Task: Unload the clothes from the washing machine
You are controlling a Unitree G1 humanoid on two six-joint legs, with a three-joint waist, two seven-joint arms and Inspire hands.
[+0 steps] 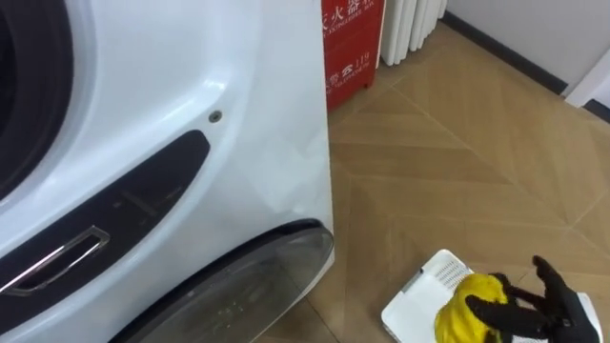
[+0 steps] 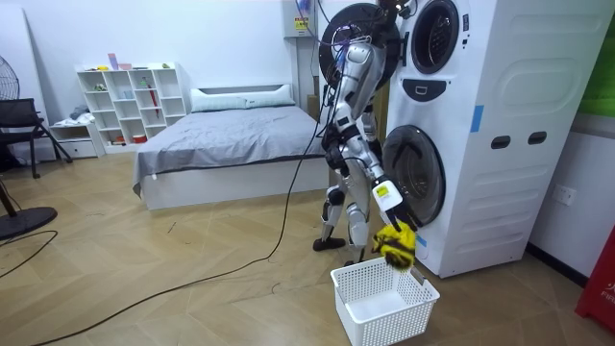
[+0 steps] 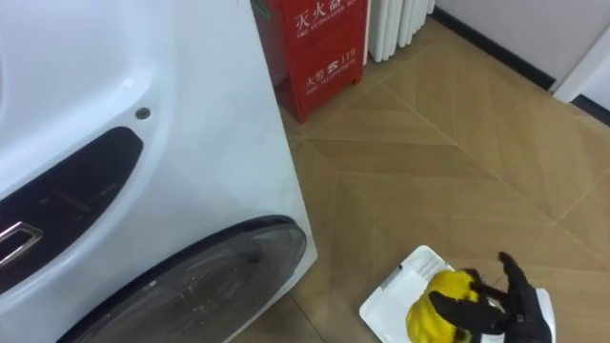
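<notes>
A yellow cloth (image 1: 465,312) is bunched in my right hand (image 1: 534,310), whose dark fingers curl over it while one finger sticks up. The hand hangs just above a white plastic basket (image 1: 424,291) on the wooden floor. In the room view the yellow cloth (image 2: 394,242) hangs over the basket (image 2: 382,300), right in front of the white stacked washing machine (image 2: 471,135). The machine's white front (image 1: 143,124) and the dark-rimmed round door (image 1: 243,286) are on my left. I stand close to the machine, facing it, with my right arm stretched down.
A red cabinet (image 1: 351,43) and a white radiator (image 1: 412,27) stand against the wall beyond the machine. Behind me in the room view are a bed (image 2: 226,139), a white shelf (image 2: 130,101) and open parquet floor (image 2: 173,279).
</notes>
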